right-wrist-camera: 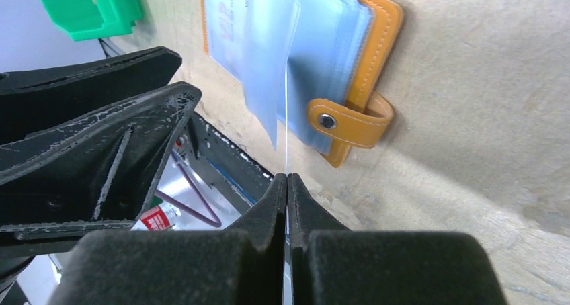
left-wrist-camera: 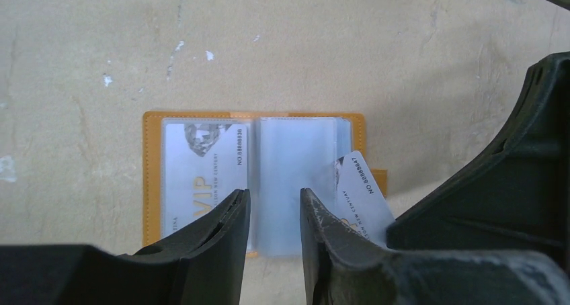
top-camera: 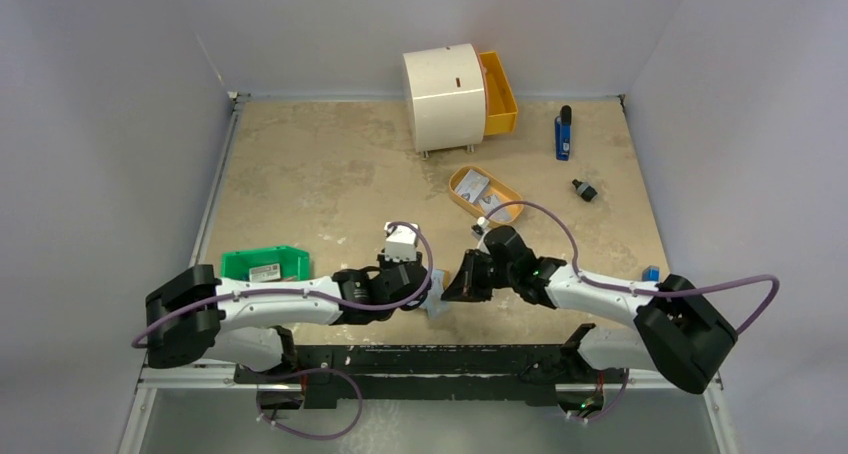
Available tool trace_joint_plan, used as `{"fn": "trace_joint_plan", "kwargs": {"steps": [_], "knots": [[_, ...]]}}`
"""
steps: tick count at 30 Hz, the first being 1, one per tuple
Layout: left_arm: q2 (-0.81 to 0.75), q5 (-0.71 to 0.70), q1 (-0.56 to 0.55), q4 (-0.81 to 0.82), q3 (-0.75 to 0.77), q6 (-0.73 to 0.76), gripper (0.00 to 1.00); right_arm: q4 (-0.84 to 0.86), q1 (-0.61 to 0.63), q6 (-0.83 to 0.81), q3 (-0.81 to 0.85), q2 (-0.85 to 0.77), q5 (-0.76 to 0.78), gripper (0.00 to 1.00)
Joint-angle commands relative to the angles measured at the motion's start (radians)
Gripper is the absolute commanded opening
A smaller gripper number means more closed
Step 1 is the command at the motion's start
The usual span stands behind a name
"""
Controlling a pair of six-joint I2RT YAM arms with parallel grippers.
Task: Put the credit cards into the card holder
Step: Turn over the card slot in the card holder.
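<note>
Second insertion in hand on worktop (top-camera: 330, 174). Left tool (left-wrist-camera: 274, 196) narrowly parted over open card holder (left-wrist-camera: 152, 177). Right tool (right-wrist-camera: 288, 179) pinching second credit card (left-wrist-camera: 359, 191), tilted, corner at right sleeve. First card (left-wrist-camera: 201, 177) sleeved left. Next, probably: square up, slide in.

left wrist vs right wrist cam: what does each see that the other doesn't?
Left wrist only: the printed face of the loose credit card, with its corner at the holder's right-hand sleeve.
Right wrist only: the right gripper shut on that card, which is seen edge-on; the snap on the holder's strap; the green bin.
Both: the card holder lying open with its clear sleeves, and the left gripper, open.
</note>
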Motion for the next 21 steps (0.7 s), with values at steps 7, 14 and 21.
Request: {"fn": "trace_joint_plan", "kwargs": {"steps": [7, 14, 21], "knots": [[-0.162, -0.207, -0.005, -0.228, -0.056, -0.160, 0.24, 0.096, 0.020, -0.076, 0.117, 0.075, -0.075, 0.00], [-0.323, -0.209, -0.005, -0.218, -0.114, -0.175, 0.25, 0.139, 0.024, -0.093, 0.177, 0.208, -0.096, 0.00], [-0.324, -0.139, -0.005, -0.094, -0.124, -0.088, 0.33, 0.167, 0.025, -0.068, 0.185, 0.268, -0.071, 0.00]]}}
